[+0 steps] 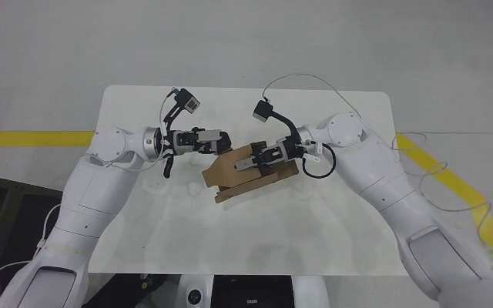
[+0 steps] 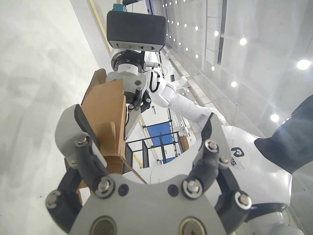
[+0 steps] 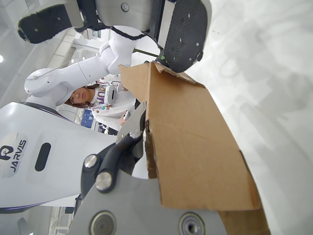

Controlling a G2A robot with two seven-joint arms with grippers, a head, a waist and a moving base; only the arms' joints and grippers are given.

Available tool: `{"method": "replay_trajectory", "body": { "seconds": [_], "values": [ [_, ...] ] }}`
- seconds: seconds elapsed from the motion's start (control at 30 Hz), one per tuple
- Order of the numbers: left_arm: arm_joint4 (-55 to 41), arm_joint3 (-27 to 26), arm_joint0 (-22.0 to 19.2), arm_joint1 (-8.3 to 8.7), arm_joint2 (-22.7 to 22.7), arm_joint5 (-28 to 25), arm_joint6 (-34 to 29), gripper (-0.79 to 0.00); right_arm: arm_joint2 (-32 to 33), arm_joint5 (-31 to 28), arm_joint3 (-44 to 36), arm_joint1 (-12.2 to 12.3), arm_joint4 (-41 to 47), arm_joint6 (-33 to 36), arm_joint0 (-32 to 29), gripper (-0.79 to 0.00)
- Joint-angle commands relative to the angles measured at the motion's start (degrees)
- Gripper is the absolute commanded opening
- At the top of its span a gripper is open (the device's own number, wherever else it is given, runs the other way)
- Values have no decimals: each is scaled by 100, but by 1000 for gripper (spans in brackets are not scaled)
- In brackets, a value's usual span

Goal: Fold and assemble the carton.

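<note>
Your right gripper [image 1: 245, 162] has its jaws clamped on one wall of the half-folded brown carton [image 1: 248, 175] at the middle of the table [image 1: 154, 231]. Your left gripper [image 2: 144, 119] holds its jaws wide open, one pad [image 3: 185, 32] touching the carton's upper edge.

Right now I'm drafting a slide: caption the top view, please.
Right gripper grips a brown cardboard carton at the white table; open left gripper beside it.
</note>
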Motion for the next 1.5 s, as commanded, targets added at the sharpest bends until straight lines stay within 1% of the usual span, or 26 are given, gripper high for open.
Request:
{"method": "replay_trajectory", "body": {
  "seconds": [0.0, 0.2, 0.37, 0.6, 1.0, 1.47],
  "values": [
    [28, 20, -10, -4, -4, -14, 26, 0, -6, -19, 24, -6, 36, -19, 6, -785],
    [84, 74, 1, 16, -179, -136, 152, 0, 223, -167, 155, 83, 57, -167, -25, -785],
    [81, -82, 77, 33, -265, -140, 115, 0, 508, -378, 140, 190, 17, -379, -155, -785],
    [183, -357, 153, 23, -164, -98, -3, 0, 653, -608, 53, 197, -48, -676, -299, -785],
    [166, -439, 189, -9, -24, -1, -111, 0, 1012, -1003, -16, 223, -488, -1493, -421, -785],
    [142, -502, 174, -58, 130, 75, -151, 0, 1132, -1055, -127, 196, -704, -1793, -522, -785]
  ]
}}
